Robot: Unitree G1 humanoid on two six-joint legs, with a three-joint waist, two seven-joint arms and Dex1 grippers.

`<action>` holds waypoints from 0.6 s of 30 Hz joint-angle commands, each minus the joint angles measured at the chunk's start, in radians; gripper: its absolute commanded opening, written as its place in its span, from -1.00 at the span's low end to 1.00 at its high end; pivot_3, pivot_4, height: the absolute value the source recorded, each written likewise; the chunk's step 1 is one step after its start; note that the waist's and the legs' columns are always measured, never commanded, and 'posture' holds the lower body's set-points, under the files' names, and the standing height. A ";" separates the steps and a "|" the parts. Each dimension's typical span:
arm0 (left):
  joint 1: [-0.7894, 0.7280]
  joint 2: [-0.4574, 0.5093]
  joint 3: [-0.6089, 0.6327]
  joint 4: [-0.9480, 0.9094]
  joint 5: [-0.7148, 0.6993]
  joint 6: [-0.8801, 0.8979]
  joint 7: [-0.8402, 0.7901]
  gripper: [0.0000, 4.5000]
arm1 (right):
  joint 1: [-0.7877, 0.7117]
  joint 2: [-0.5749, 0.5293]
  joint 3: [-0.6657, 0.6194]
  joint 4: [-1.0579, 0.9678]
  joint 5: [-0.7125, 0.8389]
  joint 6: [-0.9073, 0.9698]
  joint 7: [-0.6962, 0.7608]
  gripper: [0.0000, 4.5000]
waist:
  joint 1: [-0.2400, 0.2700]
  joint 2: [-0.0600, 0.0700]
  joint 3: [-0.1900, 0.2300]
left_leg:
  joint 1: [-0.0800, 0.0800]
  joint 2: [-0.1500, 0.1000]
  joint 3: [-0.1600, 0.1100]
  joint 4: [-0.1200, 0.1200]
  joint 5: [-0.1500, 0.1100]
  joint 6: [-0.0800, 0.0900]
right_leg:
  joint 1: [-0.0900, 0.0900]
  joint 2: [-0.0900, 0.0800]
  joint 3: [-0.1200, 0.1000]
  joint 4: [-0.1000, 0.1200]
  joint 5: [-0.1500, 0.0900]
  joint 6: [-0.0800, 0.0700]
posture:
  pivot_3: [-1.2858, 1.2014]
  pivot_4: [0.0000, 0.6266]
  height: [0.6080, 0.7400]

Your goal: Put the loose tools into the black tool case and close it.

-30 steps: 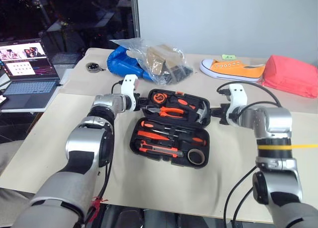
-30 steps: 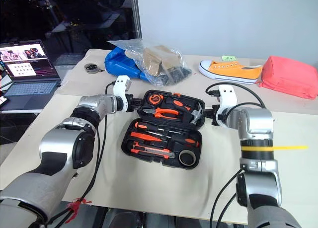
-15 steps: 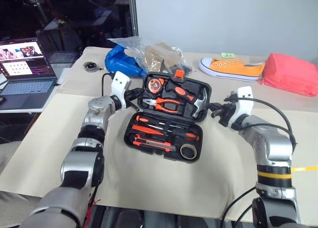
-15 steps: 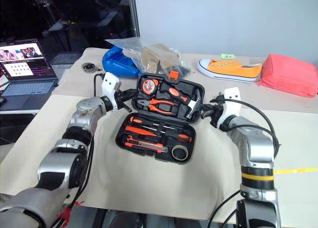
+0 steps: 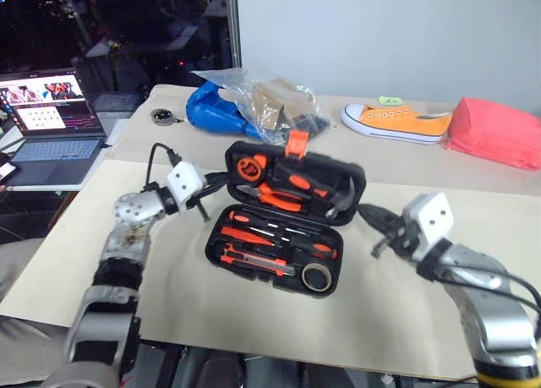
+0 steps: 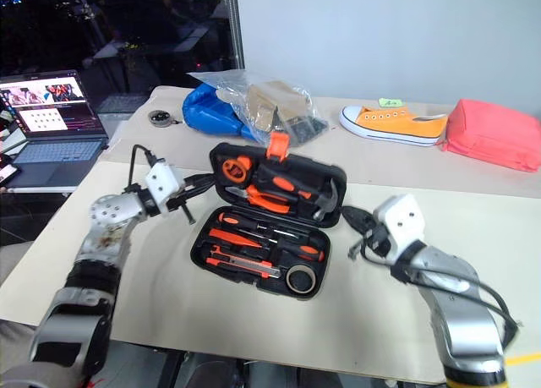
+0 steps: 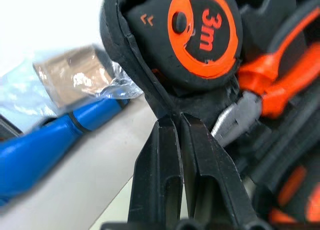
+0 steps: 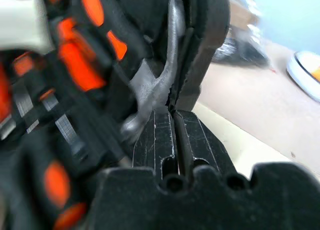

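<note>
While the case (image 5: 287,223) lies open on the beige table (image 5: 254,320), its lid (image 5: 296,181) stands raised at a slant, orange latch (image 5: 296,143) at the top edge. Left gripper (image 5: 210,185) sits at the lid's left edge, fingers (image 7: 165,175) pressed together, tips touching the rim just below the tape measure (image 7: 200,34). Right gripper (image 5: 365,212) is at the lid's right edge, fingers (image 8: 160,140) also pressed together, tips against the rim beside the hammer (image 8: 155,84) head. Together they hold the lid up.

Lower tray: two screwdrivers (image 5: 254,219) with black-and-orange handles, a thin red one, the knife (image 5: 258,259) along the near edge, tape ring (image 5: 317,276) in the near right corner (all seated in recesses, as far as the head views tell). Lid holds pliers (image 5: 279,194), hammer, tape measure.

Behind: blue bag (image 5: 211,109), clear plastic bag (image 5: 270,101), orange shoe (image 5: 397,120), red pouch (image 5: 499,133). Laptop (image 5: 46,122) stands off to the left.
</note>
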State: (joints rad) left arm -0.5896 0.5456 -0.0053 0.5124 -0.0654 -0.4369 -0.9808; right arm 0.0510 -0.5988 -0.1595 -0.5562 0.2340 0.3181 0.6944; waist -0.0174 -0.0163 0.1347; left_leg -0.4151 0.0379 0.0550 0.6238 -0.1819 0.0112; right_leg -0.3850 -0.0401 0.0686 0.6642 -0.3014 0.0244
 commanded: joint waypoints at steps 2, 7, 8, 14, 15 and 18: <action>0.108 0.099 -0.041 -0.123 -0.011 -0.046 -0.114 -1.00 | 0.168 -0.105 0.008 -0.112 -0.080 -0.229 0.122 -0.97 | 0.000 0.001 -0.001 | 0.002 0.000 0.000 0.000 0.000 0.000 | 0.001 0.000 0.000 0.000 0.000 0.000 | 0.03 -0.52 1.00; 0.301 0.285 0.080 -0.280 -0.265 0.332 -0.262 -1.00 | 0.376 -0.176 -0.146 -0.059 -0.202 -0.421 0.134 -0.97 | -0.007 -0.001 -0.001 | 0.011 0.006 0.003 0.001 -0.001 0.000 | 0.012 0.000 -0.001 -0.001 -0.001 0.000 | 0.03 -0.52 1.00; 0.348 0.341 0.110 -0.326 -0.332 0.427 -0.309 -1.00 | 0.410 -0.185 -0.190 -0.054 -0.179 -0.423 0.155 -0.86 | -0.020 -0.002 -0.001 | 0.013 0.007 0.004 0.000 -0.001 0.000 | 0.013 0.001 0.001 -0.001 -0.001 -0.001 | 0.03 -0.52 1.00; 0.517 0.535 0.227 -0.533 -0.572 0.759 -0.453 -0.44 | 0.602 -0.233 -0.330 -0.130 0.015 -0.234 0.315 -0.22 | -0.050 -0.005 0.000 | 0.028 0.013 0.006 -0.007 -0.003 -0.002 | 0.020 0.003 0.001 0.001 -0.009 -0.004 | 0.03 -0.52 1.00; 0.540 0.548 0.246 -0.555 -0.588 0.780 -0.467 -0.30 | 0.615 -0.238 -0.343 -0.148 0.059 -0.196 0.327 -0.22 | -0.045 -0.006 0.001 | 0.032 0.013 0.006 -0.011 -0.003 -0.003 | 0.023 0.002 0.001 0.000 -0.010 -0.004 | 0.03 -0.52 1.00; 0.640 0.554 0.285 -0.623 -0.541 0.716 -0.500 0.13 | 0.619 -0.253 -0.338 -0.213 0.179 -0.111 0.355 -0.22 | -0.029 -0.009 0.002 | 0.031 0.014 0.006 -0.012 -0.003 -0.004 | 0.023 -0.002 0.000 0.000 -0.011 -0.006 | 0.03 -0.52 1.00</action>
State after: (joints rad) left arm 0.0302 1.0799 0.2264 -0.0408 -0.5931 0.3111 -1.4499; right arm 0.6756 -0.8377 -0.4711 -0.6974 0.3192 0.1566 1.0297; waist -0.0460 -0.0251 0.1371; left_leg -0.3848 0.0514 0.0607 0.6121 -0.1853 0.0070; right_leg -0.3635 -0.0430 0.0689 0.6634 -0.3125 0.0188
